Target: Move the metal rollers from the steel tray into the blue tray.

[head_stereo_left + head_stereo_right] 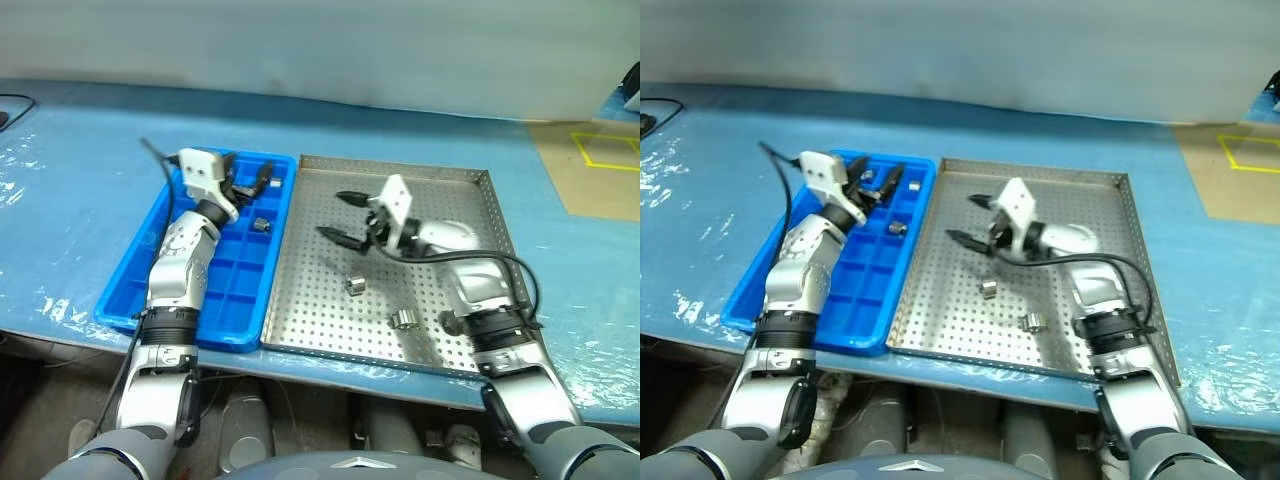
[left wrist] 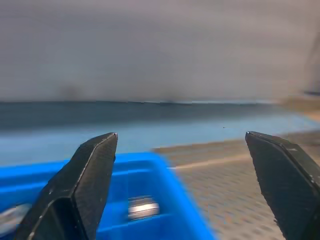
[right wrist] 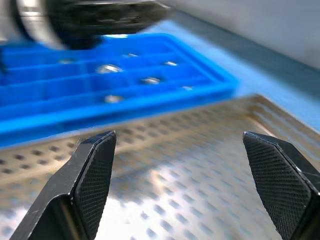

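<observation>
Near roller (image 1: pixel 403 319): lies toward the near right of the steel tray (image 1: pixel 470 190), apart from everything else; ridged like a gear.
Middle roller (image 1: pixel 355 286): sits a little farther and to the left, on the perforated floor, just nearer than the right end effector.
Rollers left in the steel tray: three, as far as I can count.
Right end effector (image 1: pixel 343 216): jaws wide and empty, hanging over the middle of the steel tray and pointing left toward the blue tray.
Key relation: the middle roller lies just on the near side of the right end effector, slightly to its right; the right arm is plainly the nearer one for all remaining rollers. I cannot tell how any roller's long axis lies.
Blue tray (image 1: pixel 128 296): on the table (image 1: pixel 80 170), touching the steel tray's left rim.
Rollers in the blue tray: one clear at mid tray (image 1: pixel 261 225) and one at the far end; the right wrist view shows several more glinting pieces in the compartments, too blurred to count.
Left end effector (image 1: pixel 247 186): jaws wide, holding nothing, over the far end of the blue tray.
</observation>
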